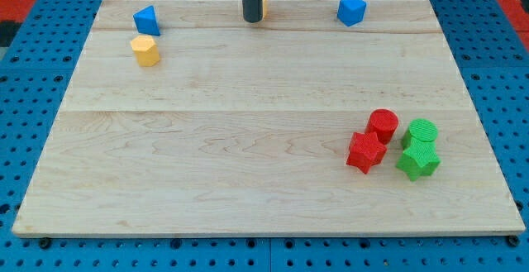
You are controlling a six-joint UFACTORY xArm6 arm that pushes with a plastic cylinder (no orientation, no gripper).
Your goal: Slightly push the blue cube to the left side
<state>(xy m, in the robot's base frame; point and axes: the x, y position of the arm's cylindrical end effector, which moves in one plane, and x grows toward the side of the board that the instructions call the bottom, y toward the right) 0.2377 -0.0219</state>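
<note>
Jaws: none on this arm, so nothing is clamped or released; a dark rod comes down from the view's top, and my tip (252, 20) rests on the desk (248, 140) near its far edge. Counted: two blue blocks, two red, two green, one yellow, plus an orange-yellow sliver half hidden behind the rod. Landmark is the tip. Blue cube (351, 10) sits to the tip's right in the view, well apart, untouched. Blue wedge-like block (146, 20) lies off to the tip's left, with the yellow block (145, 50) just below it. Orange-yellow block (262, 6) is just behind the rod; contact cannot be told. Far below and right of the tip cluster the red cylinder (383, 126), red star-like block (365, 152), green cylinder (421, 132) and green star-like block (418, 160). Between tip and cube, bare wood.
</note>
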